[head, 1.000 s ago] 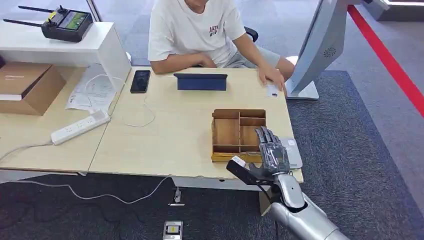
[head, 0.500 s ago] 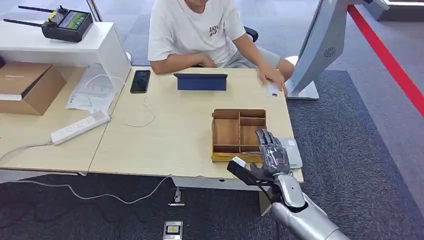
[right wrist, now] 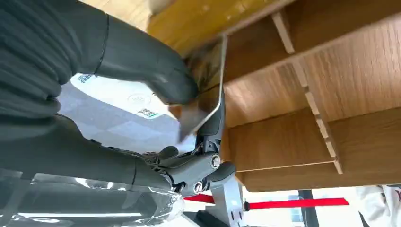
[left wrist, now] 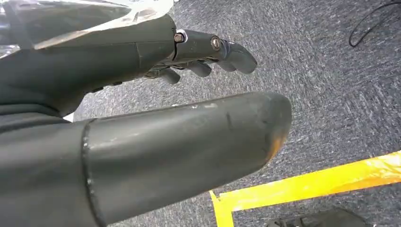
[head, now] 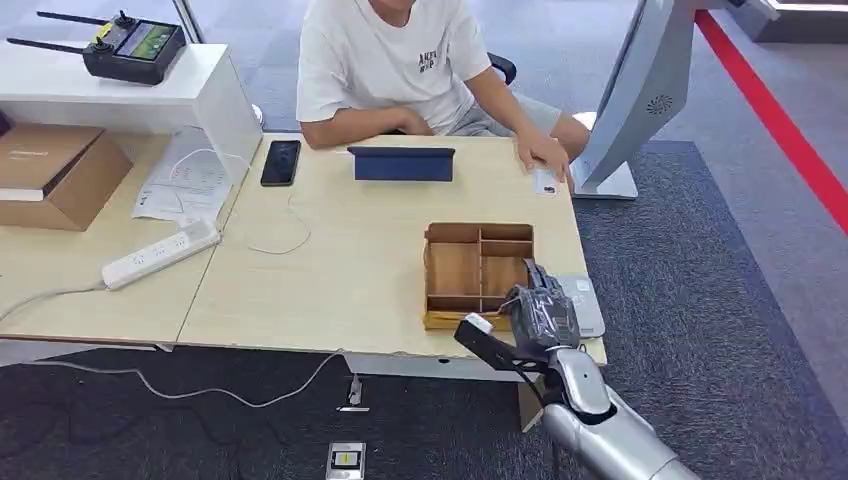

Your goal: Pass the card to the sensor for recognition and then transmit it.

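Wood surface (head: 330, 270) same as before | my right hand (head: 541, 312) has curled down since, fingers (right wrist: 210, 127) and thumb pinching card (right wrist: 201, 101) at tray (head: 476, 265) | left hand (left wrist: 142, 123) fingers apart, nothing held

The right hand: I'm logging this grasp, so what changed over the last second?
The right hand curled its fingers down at the wooden tray's near right corner; earlier they were stretched out flat. The right wrist view shows thumb and fingers pinching a card at the tray's edge. The tray, the person, the tablet and the phone stayed put.
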